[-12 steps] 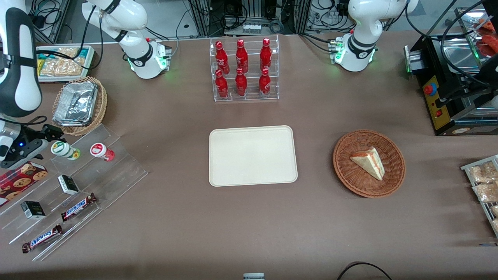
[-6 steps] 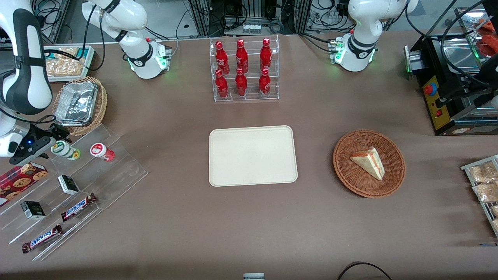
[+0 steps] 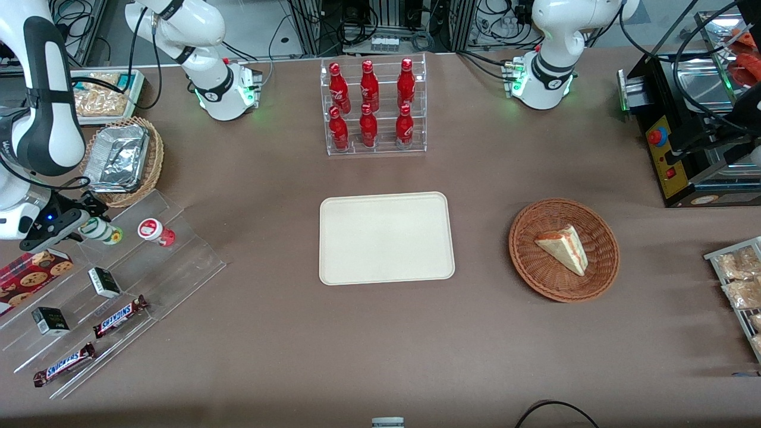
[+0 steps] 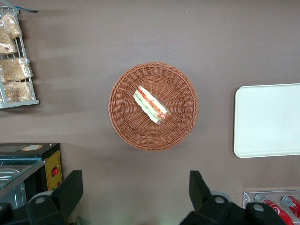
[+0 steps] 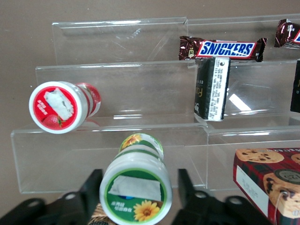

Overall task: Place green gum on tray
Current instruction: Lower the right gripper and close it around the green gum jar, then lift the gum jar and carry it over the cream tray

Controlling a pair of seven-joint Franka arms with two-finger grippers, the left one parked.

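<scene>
The green gum (image 3: 104, 232) lies tilted on the top step of a clear acrylic stand (image 3: 148, 261), toward the working arm's end of the table. In the right wrist view its green-and-yellow lid (image 5: 136, 195) sits between my two black fingers (image 5: 92, 187), with a gap on each side. My gripper (image 3: 88, 224) is open around the lid end and shows in the right wrist view too (image 5: 139, 177). The cream tray (image 3: 386, 238) lies flat mid-table, well away from the gum toward the parked arm; it also shows in the left wrist view (image 4: 269, 119).
A red-labelled gum bottle (image 3: 156, 230) lies beside the green one, on the next step down. Lower steps hold dark boxes (image 3: 104, 282) and Snickers bars (image 3: 119, 315). A cookie box (image 3: 32, 270) and a foil-filled wicker basket (image 3: 122, 160) are close by. A sandwich basket (image 3: 563, 249) and a red-bottle rack (image 3: 373, 107) stand farther off.
My gripper has moved in toward the green gum and now straddles its lid end. The gum and everything else have stayed where they were.
</scene>
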